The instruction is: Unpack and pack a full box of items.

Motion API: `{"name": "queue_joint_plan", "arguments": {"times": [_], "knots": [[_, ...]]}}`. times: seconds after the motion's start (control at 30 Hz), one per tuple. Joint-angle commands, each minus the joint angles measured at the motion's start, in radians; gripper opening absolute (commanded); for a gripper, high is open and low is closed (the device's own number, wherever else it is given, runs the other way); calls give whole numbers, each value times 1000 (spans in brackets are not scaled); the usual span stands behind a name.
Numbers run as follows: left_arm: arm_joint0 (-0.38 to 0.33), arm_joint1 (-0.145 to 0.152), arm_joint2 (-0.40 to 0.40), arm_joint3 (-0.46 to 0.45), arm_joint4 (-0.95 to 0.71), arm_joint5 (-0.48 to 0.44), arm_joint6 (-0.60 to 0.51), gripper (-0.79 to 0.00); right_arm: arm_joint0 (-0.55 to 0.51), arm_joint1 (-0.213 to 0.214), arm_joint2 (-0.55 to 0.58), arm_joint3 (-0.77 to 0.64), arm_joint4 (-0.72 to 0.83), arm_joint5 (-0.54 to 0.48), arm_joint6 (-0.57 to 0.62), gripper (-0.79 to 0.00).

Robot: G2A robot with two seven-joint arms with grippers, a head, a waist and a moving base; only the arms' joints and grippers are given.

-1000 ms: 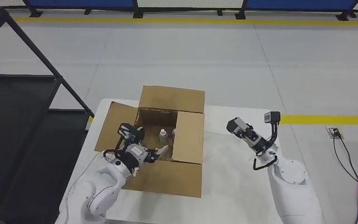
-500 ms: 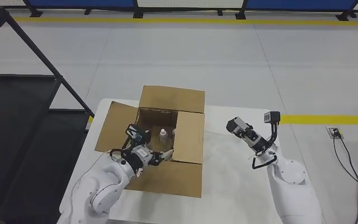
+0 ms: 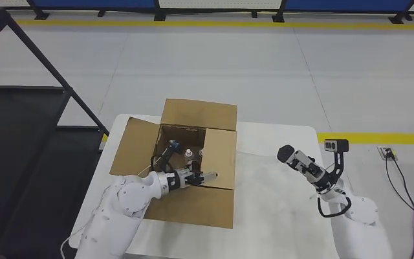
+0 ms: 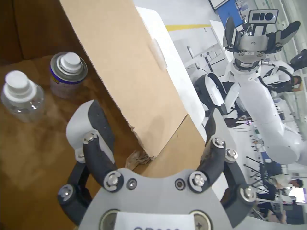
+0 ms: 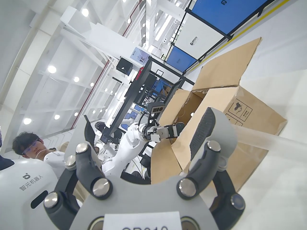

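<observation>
An open cardboard box (image 3: 194,116) stands in the middle of the white table (image 3: 272,194). Inside it stand a clear bottle (image 4: 21,96) with a white cap and a metal can (image 4: 68,72) with a white cap; both caps show in the top view, bottle (image 3: 188,153) and can (image 3: 201,153). My left gripper (image 4: 153,123) is open, low over the box's near edge, its fingers on either side of the right flap's (image 4: 124,60) torn corner. My right gripper (image 5: 148,118) is open and holds nothing, up in the air to the right of the box (image 5: 239,111), and appears in the top view (image 3: 284,154).
Three of the box's flaps are folded outward: the far one (image 3: 198,113), the left one (image 3: 132,146) and the near one (image 3: 191,207). A black frame (image 3: 58,78) stands left of the table. Bare tabletop lies between the box and the right arm.
My left gripper has swung right along the box's near edge to the right flap's corner. The right arm has drawn back to the right, away from the box.
</observation>
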Motion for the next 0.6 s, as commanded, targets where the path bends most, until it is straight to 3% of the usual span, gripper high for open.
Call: {"name": "queue_joint_plan", "arguments": {"times": [0.0, 0.27, 0.57], "knots": [[-30, -6, 25, 50, -36, 6, -22, 0, 7, 5, 1, 10, 5, 1, 5, 0], [-88, -20, 68, 149, -130, -30, -39, 0, 38, 22, -18, 36, -63, 12, -30, 0], [-82, -15, 59, 101, -141, -64, -14, 0, 39, 44, -34, 30, -213, 42, -69, 0]]}}
